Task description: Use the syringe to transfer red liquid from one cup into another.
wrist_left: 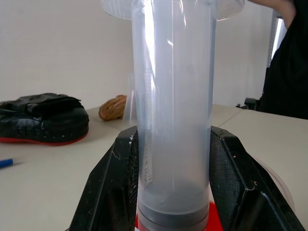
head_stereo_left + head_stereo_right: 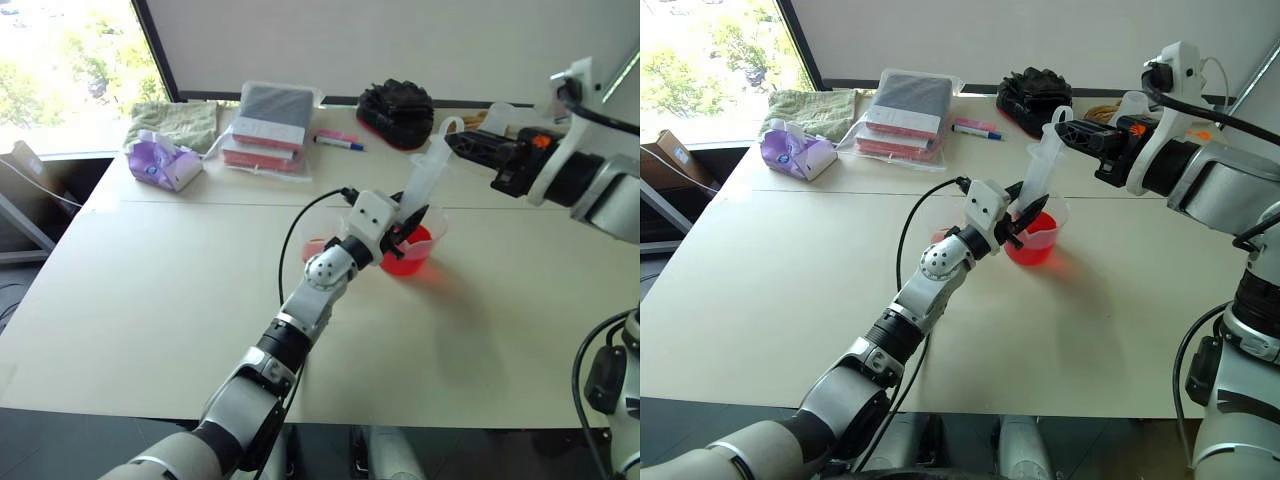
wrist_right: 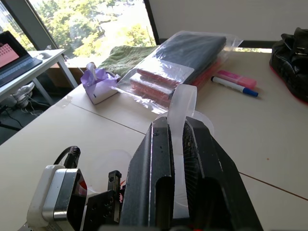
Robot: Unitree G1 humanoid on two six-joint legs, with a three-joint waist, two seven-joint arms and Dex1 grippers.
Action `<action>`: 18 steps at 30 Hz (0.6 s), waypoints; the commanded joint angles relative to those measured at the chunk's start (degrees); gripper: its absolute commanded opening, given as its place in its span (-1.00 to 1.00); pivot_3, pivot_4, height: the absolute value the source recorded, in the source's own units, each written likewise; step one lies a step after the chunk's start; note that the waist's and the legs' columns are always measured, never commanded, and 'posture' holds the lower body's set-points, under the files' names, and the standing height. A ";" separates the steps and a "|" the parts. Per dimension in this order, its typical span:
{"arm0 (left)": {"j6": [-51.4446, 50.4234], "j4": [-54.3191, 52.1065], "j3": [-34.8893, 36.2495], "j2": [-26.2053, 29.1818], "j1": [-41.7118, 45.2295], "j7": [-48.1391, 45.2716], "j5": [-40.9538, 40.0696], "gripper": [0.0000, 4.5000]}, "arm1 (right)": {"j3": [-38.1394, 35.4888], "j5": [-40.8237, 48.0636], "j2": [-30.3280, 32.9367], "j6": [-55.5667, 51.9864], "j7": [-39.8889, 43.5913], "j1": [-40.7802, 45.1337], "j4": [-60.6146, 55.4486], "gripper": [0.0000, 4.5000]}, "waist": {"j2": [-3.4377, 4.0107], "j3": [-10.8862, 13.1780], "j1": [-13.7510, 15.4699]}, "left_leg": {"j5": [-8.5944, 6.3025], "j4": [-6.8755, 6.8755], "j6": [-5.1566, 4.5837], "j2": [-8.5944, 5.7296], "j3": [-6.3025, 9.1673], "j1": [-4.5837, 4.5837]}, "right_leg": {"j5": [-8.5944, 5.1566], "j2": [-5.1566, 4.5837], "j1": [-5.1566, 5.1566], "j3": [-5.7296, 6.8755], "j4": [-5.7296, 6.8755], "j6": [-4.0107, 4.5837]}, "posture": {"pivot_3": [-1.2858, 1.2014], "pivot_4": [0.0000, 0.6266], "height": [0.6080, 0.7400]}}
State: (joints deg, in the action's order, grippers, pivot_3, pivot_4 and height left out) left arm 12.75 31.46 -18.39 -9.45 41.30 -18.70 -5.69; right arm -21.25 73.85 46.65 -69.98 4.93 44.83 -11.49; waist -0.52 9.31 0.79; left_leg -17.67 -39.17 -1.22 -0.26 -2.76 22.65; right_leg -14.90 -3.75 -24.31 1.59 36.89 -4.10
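Note:
The clear syringe [image 2: 425, 175] stands tilted over the spouted cup [image 2: 428, 240], which holds red liquid [image 2: 410, 252]. My left gripper [image 2: 402, 228] is shut on the syringe barrel [image 1: 173, 120] just above that cup's rim. A dark plunger seal [image 1: 171, 207] sits low in the barrel. My right gripper [image 2: 455, 142] is shut on the white plunger top [image 3: 180, 110], pointing level from the right. The smaller cup [image 2: 313, 248], tinted pale red at the bottom, stands just left of the beaker, partly hidden behind my left wrist.
Along the table's far side lie a purple tissue pack [image 2: 165, 160], a green towel [image 2: 185, 122], bagged books [image 2: 270, 125], a pink marker, a blue-capped white marker and a black bag [image 2: 395, 110]. A black cable [image 2: 295, 225] loops from my left wrist. A person in dark clothing [image 1: 288, 57] stands beyond the table.

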 commanded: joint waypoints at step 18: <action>-1.29 2.20 -1.83 -5.99 -0.45 -2.30 0.41 -0.33 | -4.73 2.99 2.38 3.66 3.58 2.43 -3.55 -0.63 | 0.01 -0.01 0.03 | 0.00 0.01 0.00 0.00 0.01 0.01 | 0.00 0.00 0.00 0.00 -0.02 0.00 | 0.03 -0.52 1.00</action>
State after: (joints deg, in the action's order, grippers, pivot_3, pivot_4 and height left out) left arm 12.87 31.34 -18.48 -9.47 41.30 -19.72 -5.73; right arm -21.78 74.64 47.84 -69.34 7.04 44.77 -11.82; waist -0.50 9.30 0.82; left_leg -17.67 -39.16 -1.23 -0.26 -2.76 22.65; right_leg -14.90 -3.75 -24.32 1.59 36.87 -4.09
